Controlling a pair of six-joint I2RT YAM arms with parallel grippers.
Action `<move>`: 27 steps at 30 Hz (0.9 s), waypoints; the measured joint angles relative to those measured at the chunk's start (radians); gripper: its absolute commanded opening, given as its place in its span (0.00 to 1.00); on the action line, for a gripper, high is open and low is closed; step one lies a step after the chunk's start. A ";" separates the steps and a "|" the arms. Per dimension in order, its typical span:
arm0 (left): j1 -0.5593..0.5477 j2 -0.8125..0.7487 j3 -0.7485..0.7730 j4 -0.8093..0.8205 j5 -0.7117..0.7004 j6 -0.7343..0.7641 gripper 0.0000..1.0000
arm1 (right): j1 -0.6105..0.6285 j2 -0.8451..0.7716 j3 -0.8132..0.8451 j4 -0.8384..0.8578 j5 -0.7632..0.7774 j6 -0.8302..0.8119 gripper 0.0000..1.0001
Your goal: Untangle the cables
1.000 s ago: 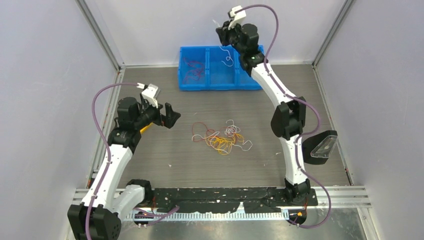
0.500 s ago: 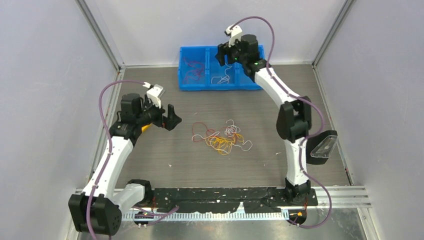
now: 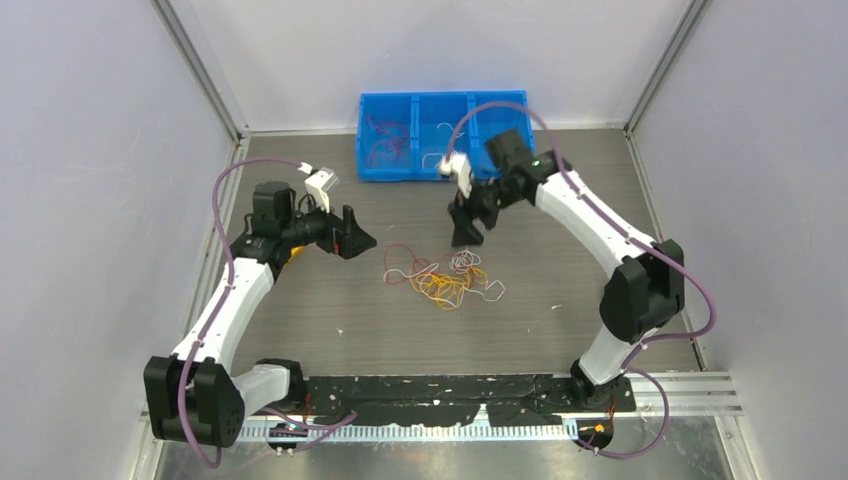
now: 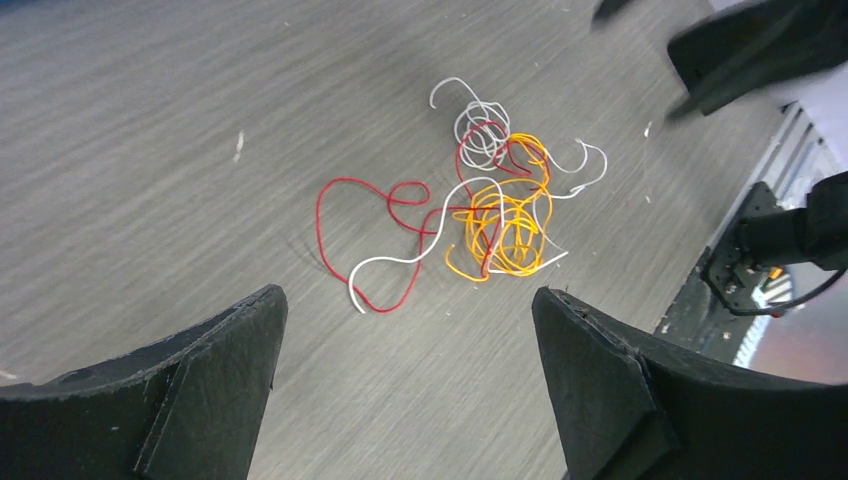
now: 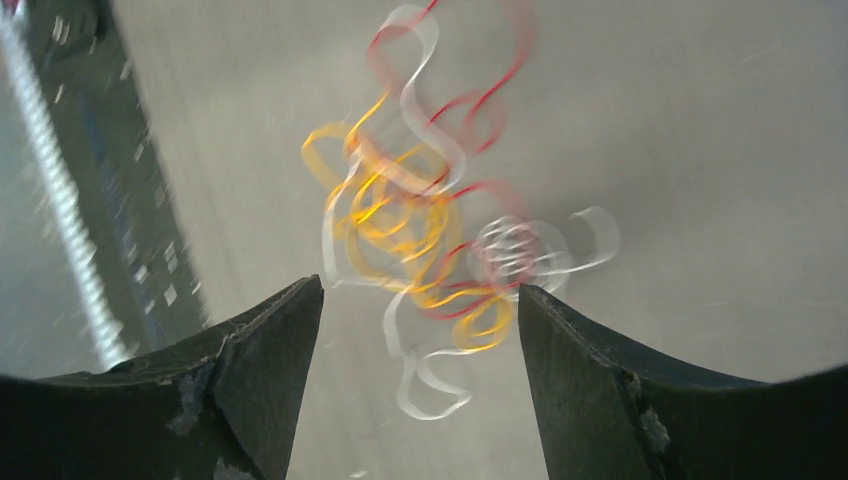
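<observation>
The cables (image 3: 445, 277) lie in a small tangle of red, yellow-orange and white wires on the grey table, near its middle. The left wrist view shows the cables (image 4: 490, 215) ahead of my open left gripper (image 4: 405, 295), which holds nothing. In the top view the left gripper (image 3: 354, 233) hovers to the left of the tangle. My right gripper (image 3: 468, 226) hangs just behind it and points down. In the blurred right wrist view the cables (image 5: 420, 240) lie past the open, empty right gripper (image 5: 420, 288).
A blue bin (image 3: 440, 176) with three compartments stands at the back. Red wires (image 3: 385, 143) lie in its left compartment and a white wire (image 3: 437, 158) in the middle one. A clear plastic piece (image 3: 645, 290) sits near the right wall.
The right arm swung from above the blue bin down to the tangle. Its jaws opened and left a white wire in the bin. The left gripper moved slightly right.
</observation>
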 measured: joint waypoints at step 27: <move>-0.005 -0.025 -0.031 -0.024 -0.029 -0.037 0.98 | 0.248 0.095 -0.408 0.393 0.174 0.119 0.06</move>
